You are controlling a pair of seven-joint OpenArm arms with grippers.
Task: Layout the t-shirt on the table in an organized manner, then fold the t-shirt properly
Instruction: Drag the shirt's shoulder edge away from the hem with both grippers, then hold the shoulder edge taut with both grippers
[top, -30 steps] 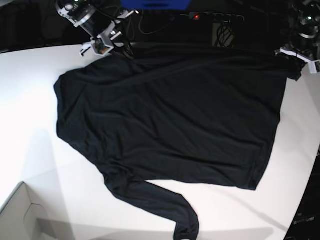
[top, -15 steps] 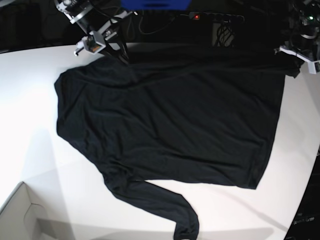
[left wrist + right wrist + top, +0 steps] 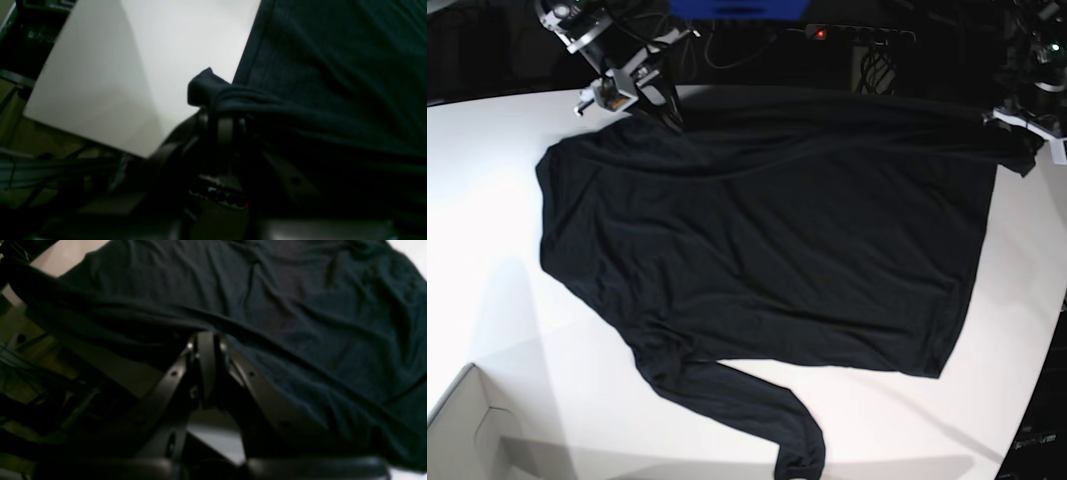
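T-shirt (image 3: 767, 230) spread over the table (image 3: 487, 180), its far edge pinched at two points.

It lies nearly flat in the middle, one long sleeve trailing toward 6 o'clock. The right gripper (image 3: 206, 340) at 11 o'clock and the left gripper (image 3: 218, 110) at 2 o'clock are each clenched on the fabric, probably to pull that edge tight and straight before folding. A white box corner (image 3: 462, 430) sits at 8 o'clock.

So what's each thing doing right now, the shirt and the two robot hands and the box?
t-shirt: spread mostly flat, far edge lifted at two spots, one sleeve trailing toward the near edge.
left gripper: shut on the t-shirt's corner.
right gripper: shut on the t-shirt's far edge.
table: partly covered by the shirt.
white box: open, only its corner shows.
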